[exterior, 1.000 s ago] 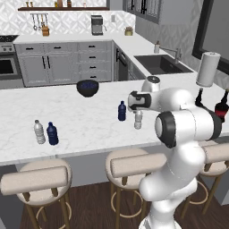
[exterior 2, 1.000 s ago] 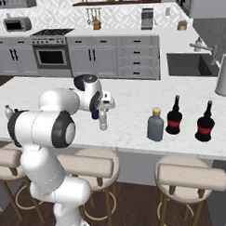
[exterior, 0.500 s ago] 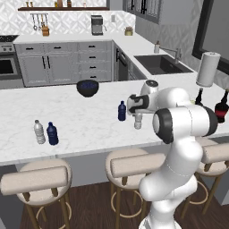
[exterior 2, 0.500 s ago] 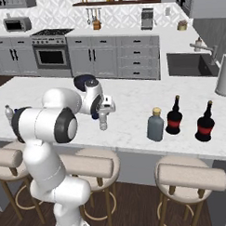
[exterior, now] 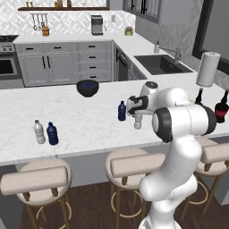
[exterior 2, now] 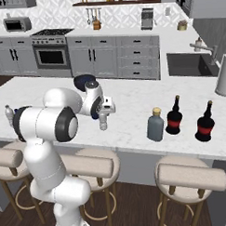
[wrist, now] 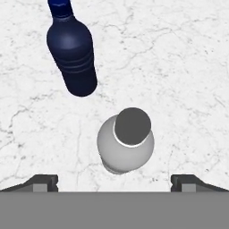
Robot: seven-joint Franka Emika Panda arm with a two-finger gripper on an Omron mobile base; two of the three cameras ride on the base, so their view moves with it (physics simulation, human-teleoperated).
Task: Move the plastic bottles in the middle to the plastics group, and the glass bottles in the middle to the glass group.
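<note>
Jaws spread wide, gripper (wrist: 114,181) now lower over clear-whitish plastic water bottle (wrist: 125,139) beside dark blue plastic bottle (wrist: 71,51) on white marble tabletop (wrist: 179,67); grasp looks next

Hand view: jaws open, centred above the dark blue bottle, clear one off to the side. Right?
Not quite. The jaws are open, but the gripper is centred above the clear bottle, seen cap-on. The dark blue bottle is the one off to the side, as the hand view shows.
</note>
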